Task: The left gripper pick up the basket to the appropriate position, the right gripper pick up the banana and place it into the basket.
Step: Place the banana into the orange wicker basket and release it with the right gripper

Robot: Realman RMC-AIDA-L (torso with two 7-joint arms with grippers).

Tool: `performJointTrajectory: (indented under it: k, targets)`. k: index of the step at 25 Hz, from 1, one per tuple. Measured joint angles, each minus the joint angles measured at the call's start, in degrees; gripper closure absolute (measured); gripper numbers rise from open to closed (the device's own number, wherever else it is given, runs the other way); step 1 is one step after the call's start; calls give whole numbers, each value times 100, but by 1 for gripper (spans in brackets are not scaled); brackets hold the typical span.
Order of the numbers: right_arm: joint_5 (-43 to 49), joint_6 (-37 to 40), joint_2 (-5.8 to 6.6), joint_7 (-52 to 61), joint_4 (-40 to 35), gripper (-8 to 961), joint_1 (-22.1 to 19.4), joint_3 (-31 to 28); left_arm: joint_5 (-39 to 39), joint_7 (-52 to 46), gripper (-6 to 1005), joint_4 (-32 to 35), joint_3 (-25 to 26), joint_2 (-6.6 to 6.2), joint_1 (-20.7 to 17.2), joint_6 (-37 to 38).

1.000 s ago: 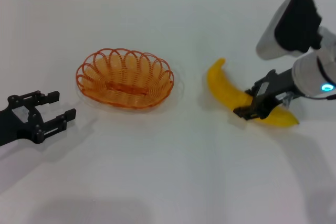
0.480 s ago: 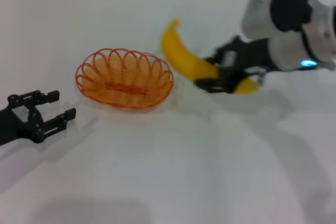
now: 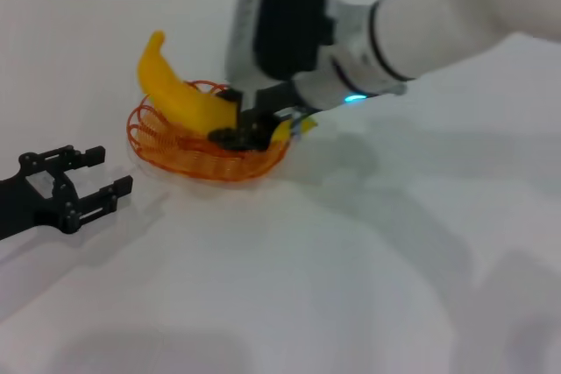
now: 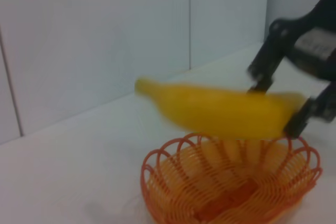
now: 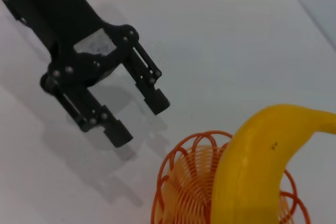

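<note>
— Since the banana (image 3: 182, 98) lay on the table off to our right a second ago, where do we enter it now?

— Item one: banana, carried across, now held above the basket (image 3: 149, 142), one end raised past the far left rim. Right gripper (image 3: 237, 133): fingers pinching the banana near its lower end. We judge it not yet released; the left wrist view shows it clear of the wire loops.

— And item two?

— Left gripper (image 3: 101, 181): fingers spread, holding nothing, hovering low over the table just beside the basket, same spot as before. Basket: unmoved, so we judge the lift-and-reposition step skipped or unneeded, and only lowering and letting go remain.

— Surface and room?

— Table (image 3: 263, 286): plain white, smooth, carrying soft shadows of both arms. Wall (image 4: 105, 35): pale panels with thin vertical seams, meeting the table's far edge.
</note>
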State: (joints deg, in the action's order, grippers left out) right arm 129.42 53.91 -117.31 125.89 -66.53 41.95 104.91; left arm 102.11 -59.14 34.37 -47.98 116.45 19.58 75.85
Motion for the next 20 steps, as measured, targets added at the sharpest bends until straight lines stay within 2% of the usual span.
performJointTrajectory:
  k: [3,6,16,20]
  targets:
    - [-4,-472,-28,206,622,461,428,420,12,0,401,-21,-18,0,40,0]
    - [-6,-623,-35,280,760,456,499,548,21,0,401,-27,-29,0,58,0]
    - [-5,-646,-34,290,393,442,289,607,41,-1,402,-30,-22,0,43,0]
    - [92,-423,7,229,-363,268,-173,562,46,-3,402,-34,-19,0,26,0]
